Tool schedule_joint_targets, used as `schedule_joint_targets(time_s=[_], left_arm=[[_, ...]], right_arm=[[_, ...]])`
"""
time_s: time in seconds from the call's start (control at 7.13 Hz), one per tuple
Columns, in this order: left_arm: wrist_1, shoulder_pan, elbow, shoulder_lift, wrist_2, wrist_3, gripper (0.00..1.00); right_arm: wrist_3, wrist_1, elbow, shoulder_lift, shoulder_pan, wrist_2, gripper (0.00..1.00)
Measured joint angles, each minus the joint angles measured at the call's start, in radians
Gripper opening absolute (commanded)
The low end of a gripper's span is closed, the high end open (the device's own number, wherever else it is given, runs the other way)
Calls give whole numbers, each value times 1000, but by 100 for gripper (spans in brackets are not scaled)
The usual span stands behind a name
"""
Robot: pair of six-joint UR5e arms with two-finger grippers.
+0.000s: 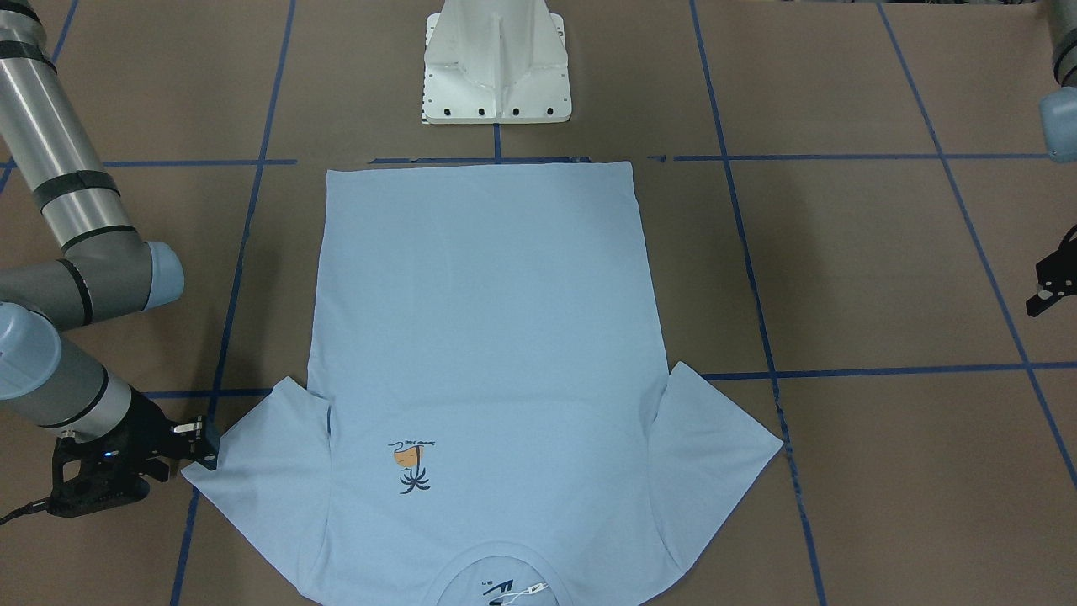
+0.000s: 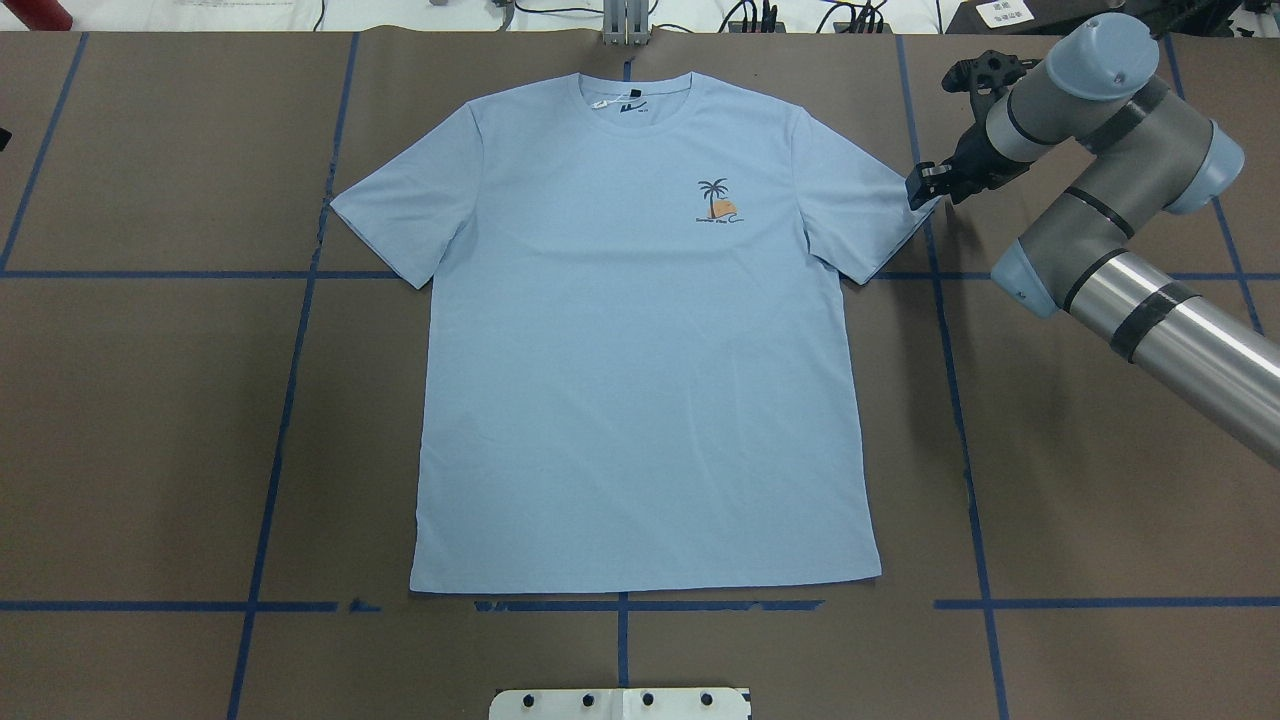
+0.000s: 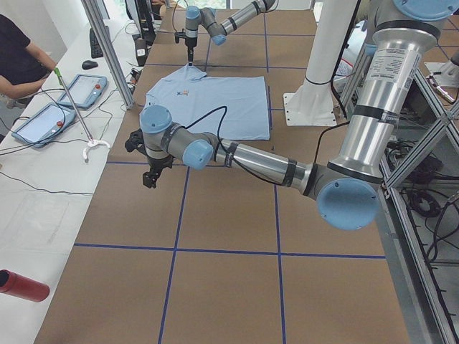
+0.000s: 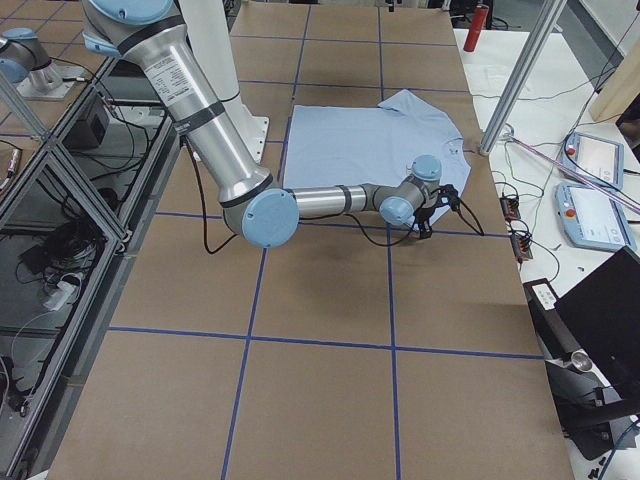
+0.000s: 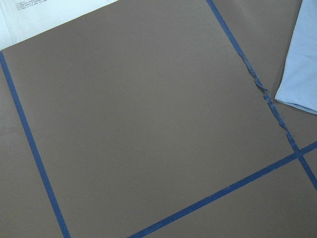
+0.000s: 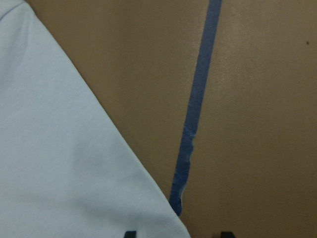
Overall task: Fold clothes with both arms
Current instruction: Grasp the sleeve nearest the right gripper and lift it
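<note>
The light blue T-shirt [image 2: 640, 380] lies flat and face up in the middle of the bench [image 2: 150, 450], palm-tree print [image 2: 715, 200] showing, neck pointing away from the robot's base. The right gripper [image 2: 922, 188] is down at the tip of the near sleeve [image 2: 860, 200]. In the wrist view its jaws stand apart, with the sleeve corner lying between them, just beside a blue tape line [image 6: 198, 109].

The danger, as I judge it, is a thin, flat corner. Close too high and the jaws get nothing; close too shallow and the cloth slips out on the lift. The left gripper [image 1: 1043, 295] hangs well apart from the opposite sleeve [image 2: 400, 215] (its camera catches only a sliver of blue hem). If the right side pulls alone, the shirt could skew and wrinkle.

Hard to read: the left gripper sits half off the front view's edge, though its jaws are wide apart. Only the very tips of the right fingers show, so contact with cloth or bench is unclear. The front view also crops the collar.
</note>
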Motion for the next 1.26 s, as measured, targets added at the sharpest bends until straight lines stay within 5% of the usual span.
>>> schedule_joint_targets(time_s=[0.14,0.84,1.26], left_arm=[[0,0,0,0,0,0,100],[0,1,-2,-1,1,-1,100],[0,1,-3,-1,0,0,100]], right_arm=[[0,-1,-2,3,0,-3,0],[10,0,16,13,2,-16,0],[96,1,123,34,-37,-8,0]])
